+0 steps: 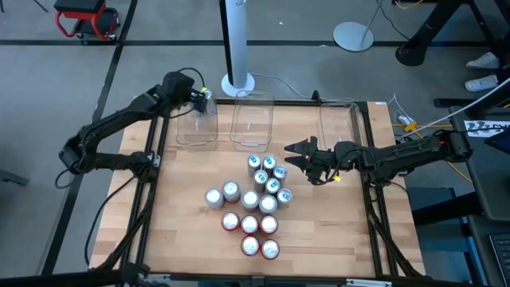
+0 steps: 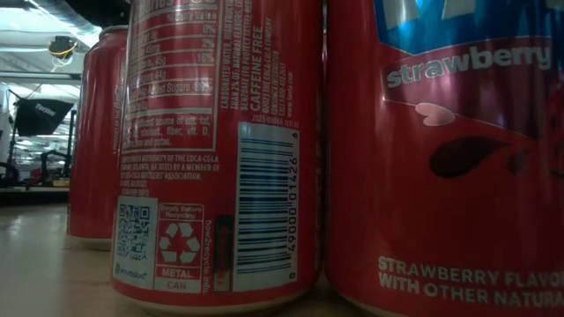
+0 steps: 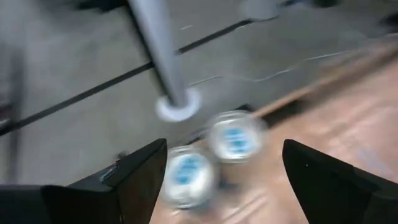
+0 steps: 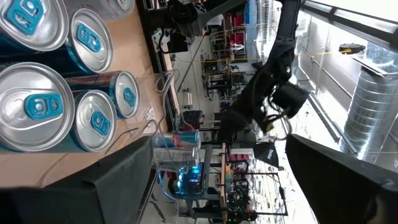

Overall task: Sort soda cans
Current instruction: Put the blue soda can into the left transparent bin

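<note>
Table (image 1: 191, 207): pale wood planks, rectangular, dark metal frame rails down both sides; grey floor around it

Tubs: three clear plastic rectangular bins in a row along the 12 o'clock edge. Left tub (image 1: 197, 127), middle tub (image 1: 252, 123), right tub (image 1: 339, 123), thin-walled and see-through. In the high view a can seems to stand in the left tub's 1 o'clock corner, under the gripper

Left arm: dark, jointed, reaching from 9 o'clock to the left tub. Left gripper (image 1: 205, 101) hangs over that tub, fingers apart with nothing between them. Its wrist view, blurred, shows two silver can tops (image 3: 211, 155) with blue tabs below the spread fingers (image 3: 140, 177), a detail the high view does not resolve

Right arm: dark, entering from 3 o'clock. Right gripper (image 1: 293, 151) sits just at 3 o'clock of the can cluster, fingers wide apart, empty. Its wrist view shows teal cans (image 4: 59, 87) close up, lids bright and ribbed, blue pull tabs

Cans (image 1: 256, 203): small metal cylinders, silver tops, clustered at table centre. Teal-sided group (image 1: 269, 174) at the cluster's 12 o'clock; silver-grey pair (image 1: 223, 194) at 9 o'clock; red group (image 1: 251, 233) at 6 o'clock, all upright, most touching neighbours

Low view only: red cans (image 2: 220, 150) fill the frame, glossy, with printed barcode, recycling mark, nutrition text and "strawberry" lettering on a blue band
</note>
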{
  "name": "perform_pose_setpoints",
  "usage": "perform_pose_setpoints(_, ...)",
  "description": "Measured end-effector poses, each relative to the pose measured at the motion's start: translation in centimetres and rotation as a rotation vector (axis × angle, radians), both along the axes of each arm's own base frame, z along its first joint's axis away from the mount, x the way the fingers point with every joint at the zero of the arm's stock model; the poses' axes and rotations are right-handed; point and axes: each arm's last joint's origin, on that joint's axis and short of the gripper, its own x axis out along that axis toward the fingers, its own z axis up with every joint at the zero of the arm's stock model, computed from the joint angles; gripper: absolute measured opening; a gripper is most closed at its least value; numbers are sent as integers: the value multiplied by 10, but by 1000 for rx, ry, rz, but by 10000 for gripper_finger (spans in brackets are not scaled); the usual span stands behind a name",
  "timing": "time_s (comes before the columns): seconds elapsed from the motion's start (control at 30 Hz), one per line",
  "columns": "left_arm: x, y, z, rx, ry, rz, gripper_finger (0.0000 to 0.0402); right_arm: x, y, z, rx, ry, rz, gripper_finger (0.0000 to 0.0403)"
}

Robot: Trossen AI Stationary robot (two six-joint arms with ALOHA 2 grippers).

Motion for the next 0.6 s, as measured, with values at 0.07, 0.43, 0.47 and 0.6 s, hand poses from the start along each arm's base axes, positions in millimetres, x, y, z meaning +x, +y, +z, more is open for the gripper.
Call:
perform_pose_setpoints(0.07,5,-10,6,-7,-49,-108,308,0,0,0,0,0,0,366)
perform_pose_setpoints(0.43,52,-67,19,-28,-229,-617,308,0,0,0,0,0,0,366)
perform_pose_setpoints(0.47,55,-73,19,-28,-230,-647,308,0,0,0,0,0,0,366)
perform_pose_setpoints(0.6,65,-94,20,-13,-216,-766,308,0,0,0,0,0,0,366)
